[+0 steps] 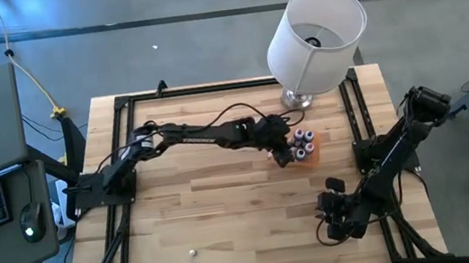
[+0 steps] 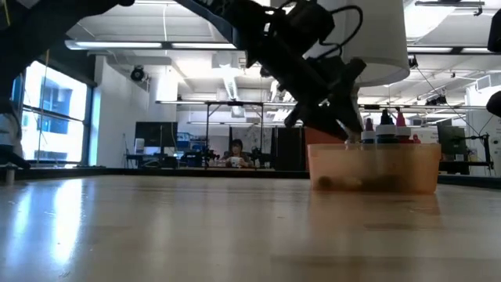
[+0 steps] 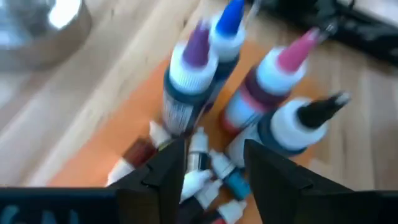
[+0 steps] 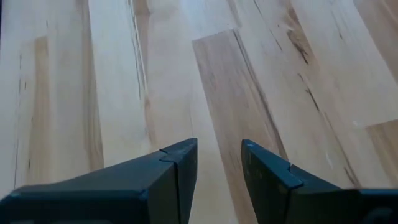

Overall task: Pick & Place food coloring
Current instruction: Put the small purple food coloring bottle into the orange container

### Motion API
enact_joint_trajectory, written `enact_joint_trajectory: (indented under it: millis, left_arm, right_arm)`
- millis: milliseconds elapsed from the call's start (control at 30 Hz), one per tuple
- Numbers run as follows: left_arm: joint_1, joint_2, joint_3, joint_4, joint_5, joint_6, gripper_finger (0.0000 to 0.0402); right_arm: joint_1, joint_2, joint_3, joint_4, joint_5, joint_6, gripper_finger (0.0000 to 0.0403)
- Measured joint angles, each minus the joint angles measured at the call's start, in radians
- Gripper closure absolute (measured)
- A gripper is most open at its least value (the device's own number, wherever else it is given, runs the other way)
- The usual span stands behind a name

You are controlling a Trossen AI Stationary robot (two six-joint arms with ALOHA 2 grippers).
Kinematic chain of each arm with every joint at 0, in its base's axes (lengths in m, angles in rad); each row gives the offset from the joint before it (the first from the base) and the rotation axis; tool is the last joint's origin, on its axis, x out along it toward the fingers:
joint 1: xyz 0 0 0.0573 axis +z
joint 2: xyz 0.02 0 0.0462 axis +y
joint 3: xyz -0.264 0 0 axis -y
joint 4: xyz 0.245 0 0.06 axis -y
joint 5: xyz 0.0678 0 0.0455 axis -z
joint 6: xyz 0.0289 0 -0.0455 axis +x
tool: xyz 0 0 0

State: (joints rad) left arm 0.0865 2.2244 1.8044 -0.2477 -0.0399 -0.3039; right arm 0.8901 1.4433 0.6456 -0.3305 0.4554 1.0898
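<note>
Orange tray (image 1: pixel 310 157): on wooden worktop (image 1: pixel 227 214), near lamp (image 1: pixel 313 35).
Food coloring (image 3: pixel 205 68): bottles standing and lying in tray.
Left gripper (image 3: pixel 214 165): open above the bottles.
Right gripper (image 4: pixel 217 155): open, empty, over bare worktop.

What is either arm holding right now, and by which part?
Nothing. The left gripper hangs open over the orange tray, small food coloring bottles lying loose below its fingers. The right gripper is open over the bare table.
</note>
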Motion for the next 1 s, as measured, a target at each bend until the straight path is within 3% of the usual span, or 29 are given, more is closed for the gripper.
enact_joint_trajectory:
  millis: [133,233,433,667,867,1000]
  left_arm:
    - [-0.001,-0.011,0.001,-0.025,0.031,0.008,0.0227]
    - [-0.001,-0.070,0.025,-0.162,0.053,0.012,0.0231]
    - [-0.038,-0.266,0.131,-0.599,-0.133,0.048,0.0249]
    - [-0.244,-0.482,0.129,-0.958,-0.325,-0.003,0.0250]
    - [-0.473,-0.542,-0.014,-1.156,-0.399,-0.208,0.0250]
    - [-0.645,-0.587,-0.218,-1.133,-0.349,-0.393,0.0250]
  right_arm:
    - [0.000,0.000,0.000,0.005,0.013,-0.029,0.0286]
    - [0.000,0.000,0.000,0.012,0.037,-0.052,0.0286]
    - [-0.005,0.000,0.000,0.022,0.133,-0.154,0.0286]
    - [-0.041,0.000,0.000,0.089,0.139,-0.204,0.0286]
    - [-0.125,0.000,0.000,0.183,0.244,-0.213,0.0286]
    - [-0.169,0.000,0.000,0.221,0.228,-0.268,0.0286]
